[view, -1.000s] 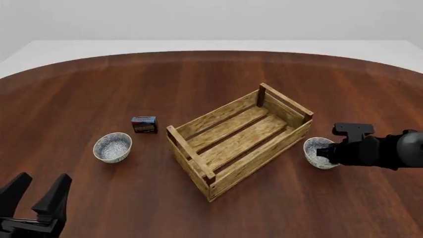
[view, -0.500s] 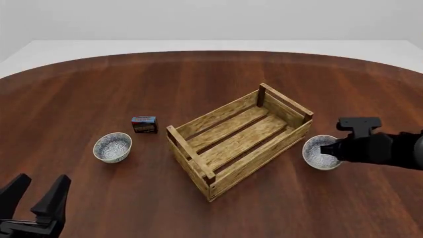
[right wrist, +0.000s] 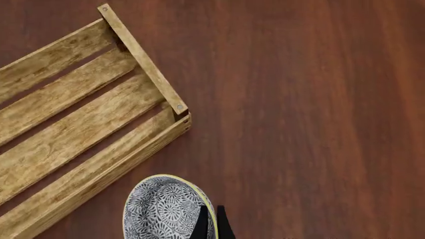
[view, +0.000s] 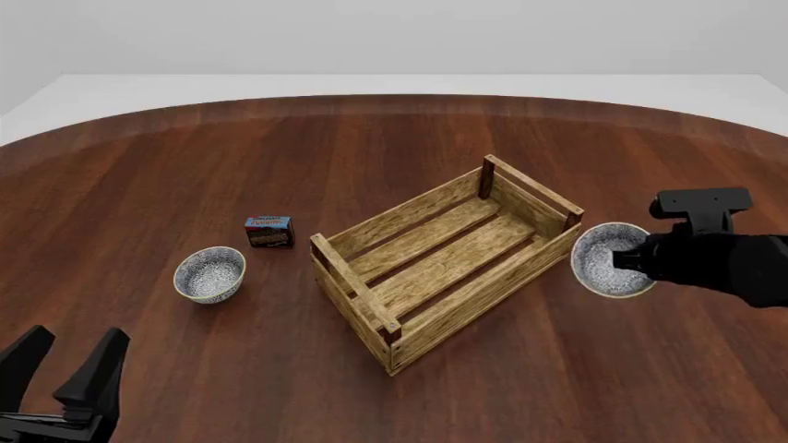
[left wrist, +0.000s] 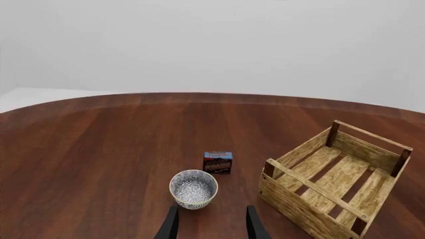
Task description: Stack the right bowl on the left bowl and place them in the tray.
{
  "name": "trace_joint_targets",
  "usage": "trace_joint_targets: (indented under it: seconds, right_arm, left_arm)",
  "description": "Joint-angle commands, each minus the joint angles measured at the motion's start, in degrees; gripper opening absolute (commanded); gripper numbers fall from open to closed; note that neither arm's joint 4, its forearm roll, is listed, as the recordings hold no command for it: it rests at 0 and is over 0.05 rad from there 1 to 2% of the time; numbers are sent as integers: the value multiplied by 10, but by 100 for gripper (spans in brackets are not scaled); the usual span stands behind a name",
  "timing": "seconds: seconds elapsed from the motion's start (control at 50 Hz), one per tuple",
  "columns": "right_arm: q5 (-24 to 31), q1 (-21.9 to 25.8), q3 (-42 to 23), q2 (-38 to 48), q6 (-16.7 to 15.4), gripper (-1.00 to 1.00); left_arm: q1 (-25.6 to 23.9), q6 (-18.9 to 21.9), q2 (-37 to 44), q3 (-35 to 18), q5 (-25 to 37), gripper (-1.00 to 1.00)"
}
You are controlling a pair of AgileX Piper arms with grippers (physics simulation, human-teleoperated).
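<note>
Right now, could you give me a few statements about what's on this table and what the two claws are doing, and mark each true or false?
1. The right claw is shut on the rim of the right bowl. True.
2. The crate-like tray already holds a bowl. False: nothing lies on its slats.
3. The left bowl sits beside a small dark box with a blue label. True.
4. The left claw is gripping the left bowl. False: it is open and apart from that bowl.
5. The two bowls are stacked. False: they are on opposite sides of the tray.
</note>
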Motion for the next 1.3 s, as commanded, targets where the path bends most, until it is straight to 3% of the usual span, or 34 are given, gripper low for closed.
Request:
trace_joint_targets:
  seconds: [0.02,0.18,0.48,0.54,1.0,1.3]
  right_arm:
    - [61,25,-16,-99,17,-100]
    - [92,60,-27,-162,28,-100]
    - [55,140,-40,-170,60,-100]
    - [42,164,-44,-166,74,-100]
    - [-55,228,-71,-105,75,-100]
    - [-117,267,-47,-112,81,-100]
  left_arm:
    - [1,3,-4,-1,1,100]
    - [1,3,6,0,-7,100]
    - [1,8,18,-1,-18,100]
    - [0,11,26,-1,-24,100]
    - [-6,19,143,-2,-130,100]
    - [-15,31,165,-20,-129,100]
